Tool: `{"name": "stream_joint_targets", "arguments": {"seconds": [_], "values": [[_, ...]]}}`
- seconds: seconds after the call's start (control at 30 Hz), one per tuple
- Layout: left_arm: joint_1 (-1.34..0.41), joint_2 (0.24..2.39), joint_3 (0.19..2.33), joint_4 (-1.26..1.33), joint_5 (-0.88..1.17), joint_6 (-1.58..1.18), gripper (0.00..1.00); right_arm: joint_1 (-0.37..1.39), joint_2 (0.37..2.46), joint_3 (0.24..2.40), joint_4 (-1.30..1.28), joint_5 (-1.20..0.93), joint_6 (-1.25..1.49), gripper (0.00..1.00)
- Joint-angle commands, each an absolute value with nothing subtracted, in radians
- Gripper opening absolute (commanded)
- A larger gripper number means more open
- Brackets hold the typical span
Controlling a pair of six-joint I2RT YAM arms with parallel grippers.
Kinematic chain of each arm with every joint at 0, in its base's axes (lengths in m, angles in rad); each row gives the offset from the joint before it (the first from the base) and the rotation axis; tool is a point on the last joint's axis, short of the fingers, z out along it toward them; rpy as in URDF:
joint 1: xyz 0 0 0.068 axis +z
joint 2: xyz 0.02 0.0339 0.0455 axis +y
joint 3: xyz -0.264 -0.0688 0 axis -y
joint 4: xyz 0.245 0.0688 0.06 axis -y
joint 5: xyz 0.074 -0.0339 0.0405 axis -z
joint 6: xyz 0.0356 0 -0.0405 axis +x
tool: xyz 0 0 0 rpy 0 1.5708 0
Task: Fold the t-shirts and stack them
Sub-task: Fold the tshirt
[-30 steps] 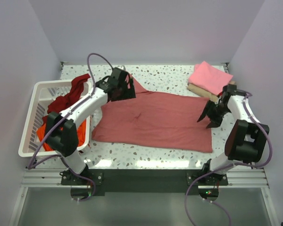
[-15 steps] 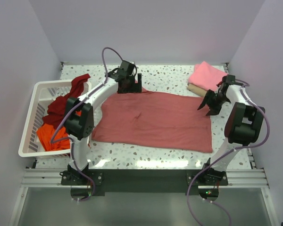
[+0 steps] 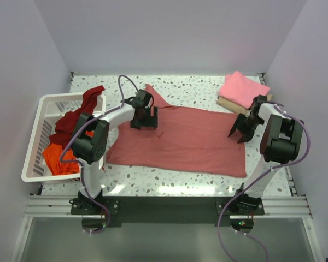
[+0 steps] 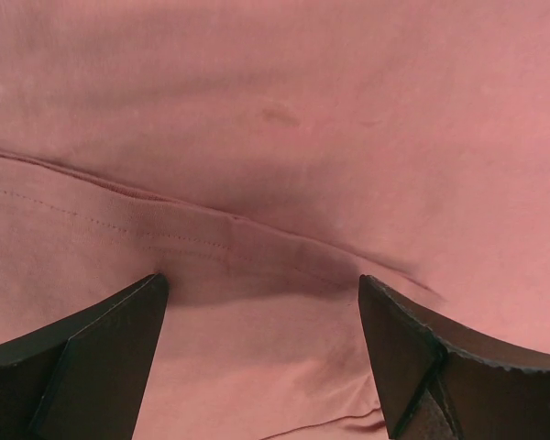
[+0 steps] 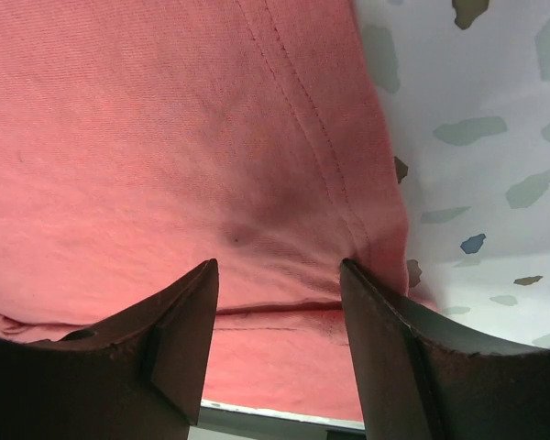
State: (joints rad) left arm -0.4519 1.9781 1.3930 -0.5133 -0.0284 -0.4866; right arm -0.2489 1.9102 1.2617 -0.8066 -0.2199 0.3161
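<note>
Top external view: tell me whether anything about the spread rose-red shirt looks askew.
The dusty rose-red cloth t-shirt does not lie square. One pointed flap juts out at the back, just beyond the left gripper, and a raised crease crosses the cloth under that open gripper.

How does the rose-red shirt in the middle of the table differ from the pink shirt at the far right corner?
The rose-red shirt lies spread out and covers much of the table; the pink shirt is folded into a small square. The rose-red shirt is duller, the pink shirt brighter. Both lie outside the basket.
</note>
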Motion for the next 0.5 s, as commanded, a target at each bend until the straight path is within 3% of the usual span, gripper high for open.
{"name": "stream_joint_targets", "arguments": {"seconds": [0.0,0.47], "values": [[-0.446,1.913,1.355,-0.414,-0.017,-0.485,0.89,-0.247,1.940,1.230,-0.804,-0.129,0.304,0.60],[-0.446,1.836,1.111,-0.310,-0.005,-0.494,0.87,-0.247,1.922,1.143,-0.876,-0.038,0.328,0.60]]}}
